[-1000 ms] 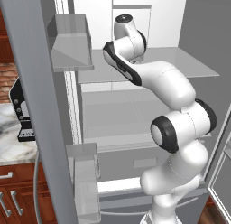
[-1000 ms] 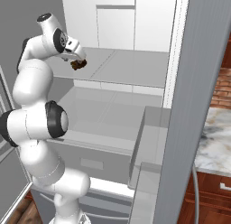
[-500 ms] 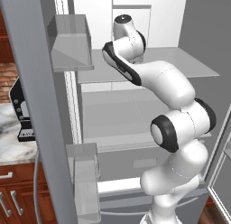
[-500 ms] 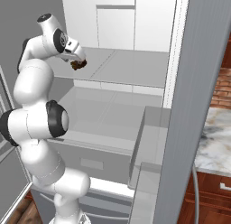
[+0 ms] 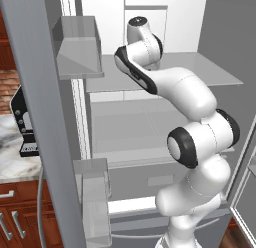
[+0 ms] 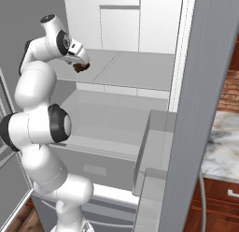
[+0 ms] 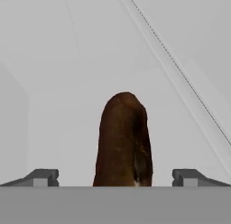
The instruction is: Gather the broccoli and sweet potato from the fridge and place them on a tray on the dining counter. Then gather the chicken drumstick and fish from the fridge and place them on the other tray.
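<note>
White arm segments fill the left base view, rising from the lower right and bending back into the open fridge (image 5: pixel 150 117), where the wrist reaches over the upper shelf (image 5: pixel 210 74). Beside the fridge's left door, a marbled surface (image 5: pixel 15 162) carries a dark appliance (image 5: pixel 25 124).

From the right base view, the pincer (image 6: pixel 80 63) sits low over the left part of that same upper shelf (image 6: pixel 135 67), with the brown sweet potato (image 6: pixel 82 66) right at its tip. A marbled surface (image 6: pixel 221 147) with red-brown cabinets below shows past the right door.

Along the hand view, the sweet potato (image 7: pixel 122 142) lies on the pale shelf (image 7: pixel 67 83), centred between the two dark fingertips (image 7: pixel 41 177). The pincer (image 7: pixel 115 178) is spread fully wide, each tip standing clear of the potato's sides with a gap on both flanks, so it grips nothing.
</note>
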Motion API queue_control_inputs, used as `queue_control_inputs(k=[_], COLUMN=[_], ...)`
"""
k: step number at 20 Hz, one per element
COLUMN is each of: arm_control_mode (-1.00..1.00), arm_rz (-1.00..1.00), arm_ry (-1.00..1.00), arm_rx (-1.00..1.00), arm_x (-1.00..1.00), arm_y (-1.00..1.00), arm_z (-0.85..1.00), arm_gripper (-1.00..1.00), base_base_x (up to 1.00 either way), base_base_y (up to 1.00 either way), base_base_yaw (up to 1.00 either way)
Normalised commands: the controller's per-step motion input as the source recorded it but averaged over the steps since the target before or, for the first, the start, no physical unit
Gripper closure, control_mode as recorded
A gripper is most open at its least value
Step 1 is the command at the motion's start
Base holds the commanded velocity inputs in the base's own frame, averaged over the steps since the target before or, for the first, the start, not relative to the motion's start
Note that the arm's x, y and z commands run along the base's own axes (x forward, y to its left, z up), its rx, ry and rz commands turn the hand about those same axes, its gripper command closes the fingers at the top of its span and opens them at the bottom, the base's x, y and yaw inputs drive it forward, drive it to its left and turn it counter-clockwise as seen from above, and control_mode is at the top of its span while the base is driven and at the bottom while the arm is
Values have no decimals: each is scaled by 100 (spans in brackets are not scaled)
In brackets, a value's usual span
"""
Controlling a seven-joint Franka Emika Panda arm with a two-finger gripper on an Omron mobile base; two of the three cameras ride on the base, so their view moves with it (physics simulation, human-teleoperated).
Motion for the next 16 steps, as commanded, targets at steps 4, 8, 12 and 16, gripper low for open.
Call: queue_control_inputs(k=[4,8,12,16], arm_control_mode=[-100,-100,-100,-100], arm_rz=[-2,-2,-3,-4], arm_ry=[0,0,0,0], arm_rx=[4,2,1,2], arm_x=[0,0,2,16], arm_y=[-15,-3,0,0], arm_z=[0,-10,-20,-17], arm_gripper=[-100,-100,-100,-100], base_base_x=[0,0,0,0], base_base_y=[0,0,0,0], base_base_yaw=[0,0,0,0])
